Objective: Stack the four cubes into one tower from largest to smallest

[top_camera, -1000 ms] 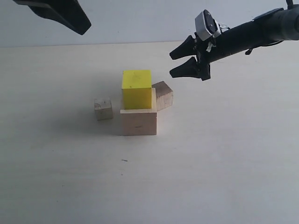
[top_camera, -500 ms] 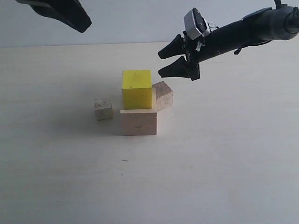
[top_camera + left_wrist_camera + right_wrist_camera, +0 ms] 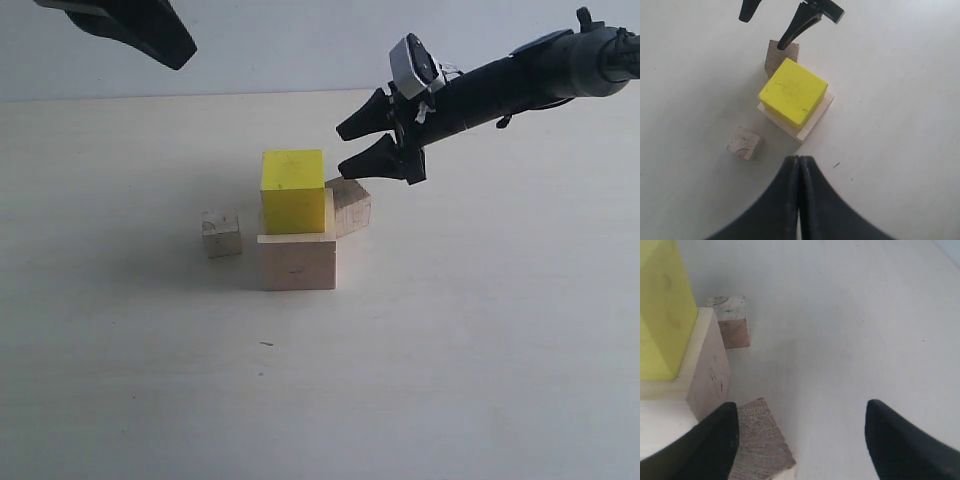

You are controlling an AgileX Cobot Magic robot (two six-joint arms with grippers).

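The bright yellow cube (image 3: 293, 190) sits on the large pale wood cube (image 3: 297, 262). Close behind the stack to the right, the brownish wood cube (image 3: 350, 203) rests on the table, turned at an angle. The smallest pale cube (image 3: 221, 233) lies left of the stack. My right gripper (image 3: 345, 149) hangs open just above the brownish cube, gripping nothing. In the right wrist view (image 3: 801, 407) the brownish cube (image 3: 762, 440) lies beside one fingertip. My left gripper (image 3: 799, 160) is shut and empty, high above the stack's near side.
The pale table (image 3: 480, 330) stretches wide on all sides of the cubes. A light wall (image 3: 300, 45) runs along its far edge. The left arm (image 3: 140, 28) hovers high at the upper left.
My right gripper has moved left and down, from beside the stack to just above the brownish cube, still open. The cubes and the left arm have not moved.
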